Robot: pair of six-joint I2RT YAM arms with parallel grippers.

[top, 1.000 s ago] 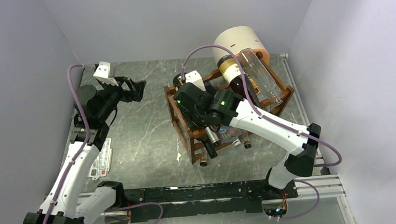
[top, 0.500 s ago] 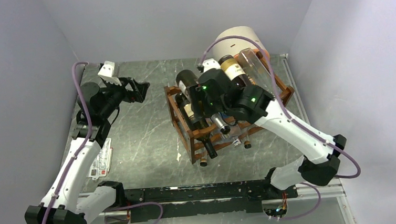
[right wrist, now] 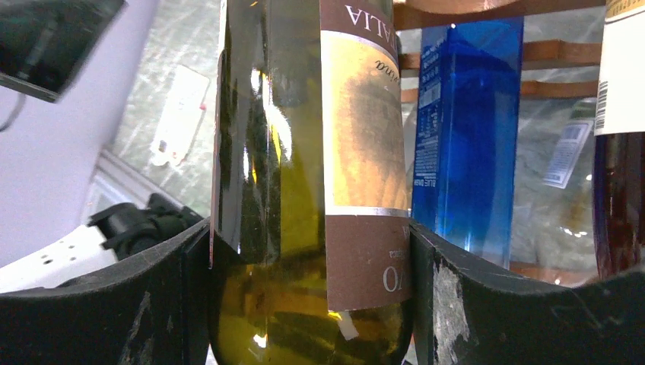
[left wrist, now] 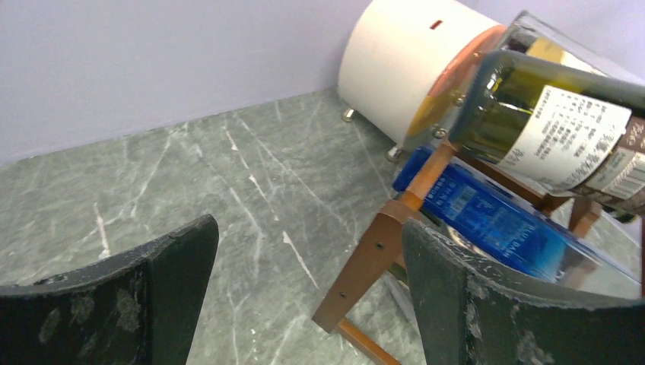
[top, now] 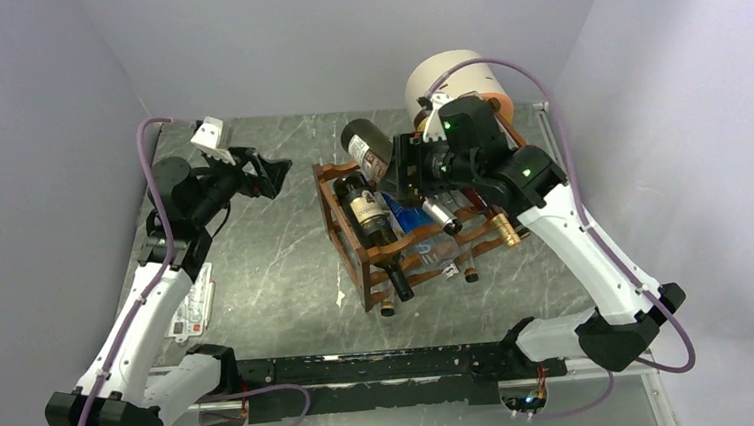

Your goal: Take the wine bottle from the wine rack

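Note:
The wine rack [top: 343,237] is reddish-brown wood and stands mid-table; its corner post shows in the left wrist view [left wrist: 373,258]. My right gripper [top: 403,167] is shut on an olive-green wine bottle [top: 362,146] with a brown and gold label [right wrist: 357,152]. It holds the bottle tilted above the rack's back left corner. The fingers [right wrist: 471,304] press both sides of its body around the middle. The same bottle shows at the upper right of the left wrist view [left wrist: 548,125]. My left gripper [top: 272,174] is open and empty, left of the rack.
A dark bottle [top: 368,219] with a white label and a blue bottle [top: 405,217] lie in the rack; the blue one also shows in the left wrist view [left wrist: 494,220]. A white-and-orange cylinder [top: 452,75] stands behind. A white card [top: 191,306] lies at the left edge.
My right arm has risen over the rack, drawing the green bottle up and back. My left gripper has crept right toward the rack.

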